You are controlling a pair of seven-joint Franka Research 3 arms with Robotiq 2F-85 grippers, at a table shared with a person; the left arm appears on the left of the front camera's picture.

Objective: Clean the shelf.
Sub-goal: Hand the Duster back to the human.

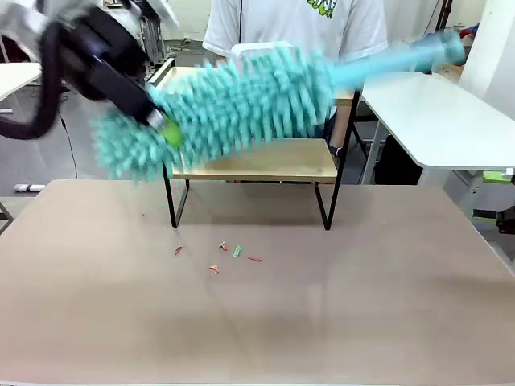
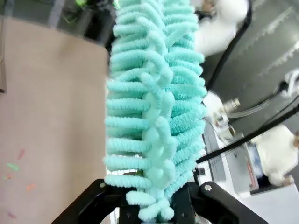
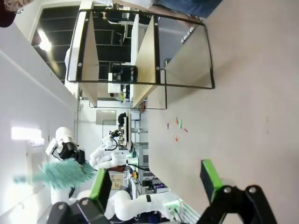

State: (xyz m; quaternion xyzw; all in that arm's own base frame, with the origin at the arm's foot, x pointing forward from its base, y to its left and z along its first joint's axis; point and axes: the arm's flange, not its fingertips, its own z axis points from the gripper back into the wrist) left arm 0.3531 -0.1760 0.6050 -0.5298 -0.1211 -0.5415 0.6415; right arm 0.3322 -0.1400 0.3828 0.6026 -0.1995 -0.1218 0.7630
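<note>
Room: a workroom with white tables off to the sides and a person in a white shirt standing at the far side, behind the shelf.
Bench: a wide, pale brown bench runs across the front view, its near part bare.
Shelf: the shelf, two light wooden boards in a thin black frame, stands on the far middle of the bench. Its top board is largely covered by the duster in the front view. In the right wrist view it appears turned sideways, standing on the bench near the top of the picture.
Scraps: a few small red, orange and green scraps lie on the bench just in front of the shelf, between its two front legs and a little toward the robot.
Duster: a teal chenille duster with a teal handle hangs in the air in front of the shelf, slanting from low on the left to high on the right, blurred in the front view.
Left pincer: the left pincer comes in from the upper left and is clamped on the fluffy lower end of the duster. In its own wrist view the black fingers press in on either side of the strands.
Right pincer: the right pincer has its green-padded fingers spread wide apart with nothing between them, over the bare bench.
</note>
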